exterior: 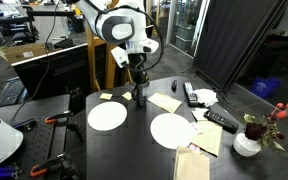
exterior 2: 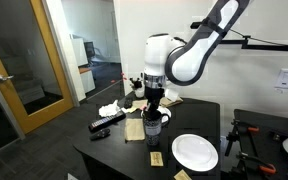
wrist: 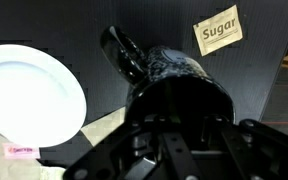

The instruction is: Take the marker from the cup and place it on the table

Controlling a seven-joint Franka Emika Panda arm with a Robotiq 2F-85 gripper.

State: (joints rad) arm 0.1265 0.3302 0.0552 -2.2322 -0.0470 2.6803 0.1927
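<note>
The dark cup stands on the black table between papers and white plates. My gripper hangs straight over the cup with its fingertips down at the mouth. In the wrist view the cup fills the middle, its handle pointing up and left, and my gripper reaches into it. A thin yellow-green strip of the marker shows faintly between the fingers, which are partly open. The rest of the marker is hidden inside the cup.
Two white plates lie in front of the cup. Papers, a black remote and a white vase with flowers sit to one side. A "Sugar" packet lies near the cup. A wooden frame stands behind the table.
</note>
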